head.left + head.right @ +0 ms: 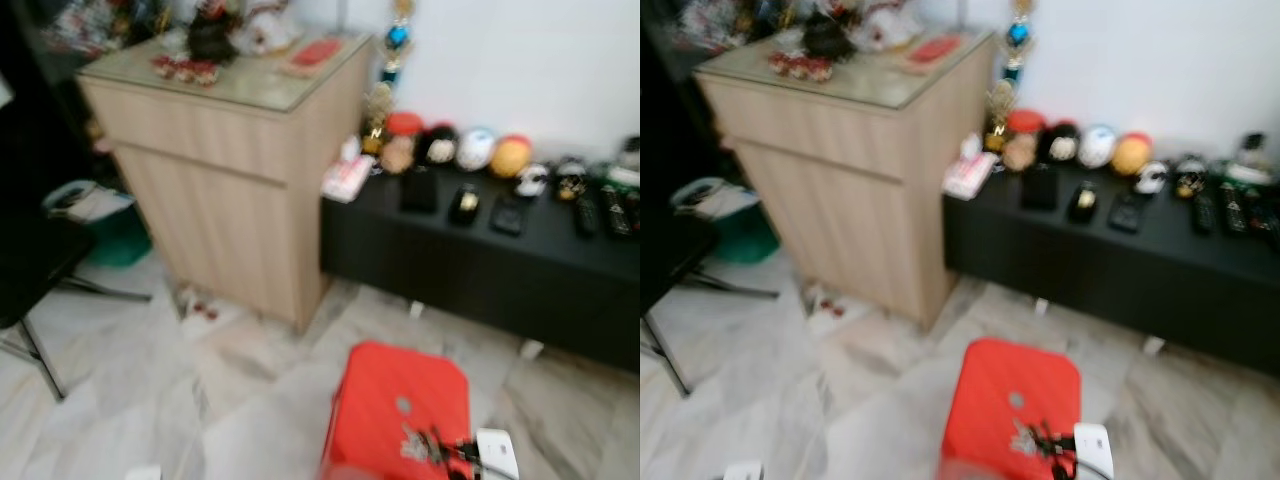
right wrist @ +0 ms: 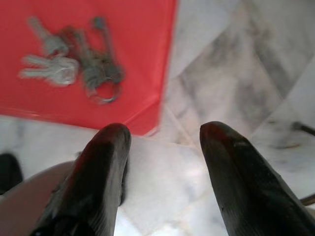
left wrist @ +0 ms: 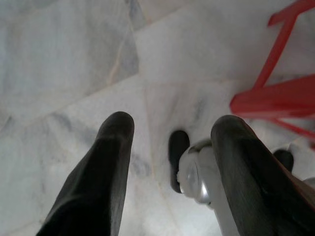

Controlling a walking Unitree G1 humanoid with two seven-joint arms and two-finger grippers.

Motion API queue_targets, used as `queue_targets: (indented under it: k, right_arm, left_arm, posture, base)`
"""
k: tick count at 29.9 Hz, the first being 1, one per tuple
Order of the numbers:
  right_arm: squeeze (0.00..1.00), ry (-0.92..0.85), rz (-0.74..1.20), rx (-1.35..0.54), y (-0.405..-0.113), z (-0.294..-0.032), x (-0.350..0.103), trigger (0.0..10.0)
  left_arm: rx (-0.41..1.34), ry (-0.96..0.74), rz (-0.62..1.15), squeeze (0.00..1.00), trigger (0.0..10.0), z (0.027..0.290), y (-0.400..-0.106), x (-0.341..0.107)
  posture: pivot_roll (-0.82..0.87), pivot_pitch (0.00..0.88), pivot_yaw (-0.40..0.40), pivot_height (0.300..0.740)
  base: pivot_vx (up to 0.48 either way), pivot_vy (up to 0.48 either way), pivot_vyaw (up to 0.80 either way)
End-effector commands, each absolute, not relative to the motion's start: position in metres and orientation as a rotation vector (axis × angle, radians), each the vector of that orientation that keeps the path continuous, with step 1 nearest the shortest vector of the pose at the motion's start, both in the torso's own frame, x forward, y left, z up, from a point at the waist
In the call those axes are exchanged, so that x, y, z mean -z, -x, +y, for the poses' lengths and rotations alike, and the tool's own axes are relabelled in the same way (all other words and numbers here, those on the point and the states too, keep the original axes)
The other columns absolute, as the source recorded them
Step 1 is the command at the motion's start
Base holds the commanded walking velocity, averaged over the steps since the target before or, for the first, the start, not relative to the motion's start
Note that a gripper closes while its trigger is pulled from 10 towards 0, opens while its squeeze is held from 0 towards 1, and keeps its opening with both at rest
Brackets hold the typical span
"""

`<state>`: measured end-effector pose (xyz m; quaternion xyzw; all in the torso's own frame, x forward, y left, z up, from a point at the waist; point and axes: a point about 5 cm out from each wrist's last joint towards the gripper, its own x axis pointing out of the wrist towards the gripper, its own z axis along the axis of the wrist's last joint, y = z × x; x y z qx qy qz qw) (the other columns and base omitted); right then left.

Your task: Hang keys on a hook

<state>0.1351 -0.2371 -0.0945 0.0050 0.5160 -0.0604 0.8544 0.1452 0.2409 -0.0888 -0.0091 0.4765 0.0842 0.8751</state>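
One bunch of silver metal keys [image 2: 74, 64] lies on the near edge of a square red plastic stool [image 1: 400, 405] standing on the pale marble floor [image 1: 150, 400]. In the right wrist view the individual keys and ring are clear; the blurred head views give just a dark tangle. The right gripper [image 2: 165, 142] hovers near the stool's edge, jaws wide and empty. The left gripper [image 3: 172, 132] hangs over the floor — also wide apart, holding nothing.

My head's two eyes look forward and down, sharing the red plastic stool [image 1: 400, 405]; both wrist cameras face the marble floor [image 3: 64, 59], from well above it.
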Motion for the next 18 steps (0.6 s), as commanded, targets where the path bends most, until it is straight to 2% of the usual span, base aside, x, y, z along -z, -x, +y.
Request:
queue_targets:
  k: [1,18]
  right_arm:
    - [0.0,-0.021,1.044,0.096,-0.1501,-0.2257,0.0916,10.0]
    - [0.0,-0.078,1.012,0.112,-0.1518,-0.2221,0.0912,10.0]
  left_arm:
    - [-0.198,-0.002,1.026,0.0,10.0,0.2522,-0.1331,0.0901]
    - [-0.205,0.007,1.004,0.0,10.0,0.2545,-0.1346,0.0885]
  posture:
    - [-0.02,0.0,-0.034,0.74]
    - [-0.03,0.0,-0.02,0.74]
  base:
    - [0.0,0.0,0.0]
    - [0.0,0.0,0.0]
